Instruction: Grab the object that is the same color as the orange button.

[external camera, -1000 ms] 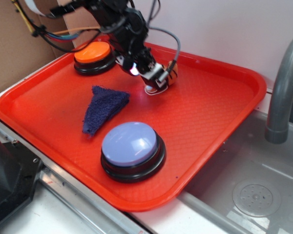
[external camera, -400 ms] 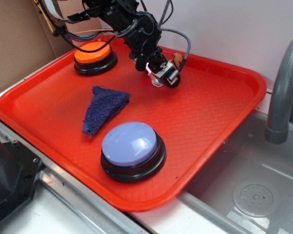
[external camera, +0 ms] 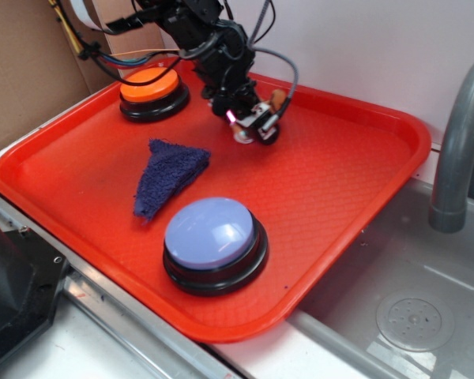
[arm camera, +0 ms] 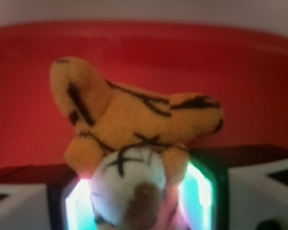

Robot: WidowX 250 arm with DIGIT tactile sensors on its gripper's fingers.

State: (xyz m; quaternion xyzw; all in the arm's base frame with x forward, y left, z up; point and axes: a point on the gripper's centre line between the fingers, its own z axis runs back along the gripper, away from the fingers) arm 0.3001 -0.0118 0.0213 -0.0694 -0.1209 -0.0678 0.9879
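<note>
1. Small orange plush tiger with black stripes and a white face [arm camera: 134,139] is pinched in the black robot gripper [external camera: 257,126], toward the back of the tray. In the wrist view its white muzzle sits right between the two pads, with the striped body and limbs sticking out past them
2. From the outside camera you only catch a sliver of the tiger [external camera: 277,99], orange peeking out behind the gripper; whether it's resting on the tray or lifted a bit, I can't tell
3. So the gripper is clamped on the tiger, one pad [arm camera: 201,189] on each side of its head, lit greenish-white and pink. The arm comes down at a slant from the top left with cables trailing
4. Just beside the arm, in the back left corner, is the round push button with a flat orange top and black base [external camera: 152,91], same colour as the tiger
5. Nearer the middle left lies a dark blue triangular cloth [external camera: 166,178], flat and apart from the gripper
6. At the front sits a larger lavender-blue dome button on a black base [external camera: 213,243]
7. All of this is on a red plastic tray [external camera: 355,197], next to a metal sink [external camera: 403,300] with a grey faucet [external camera: 458,142] on the right
</note>
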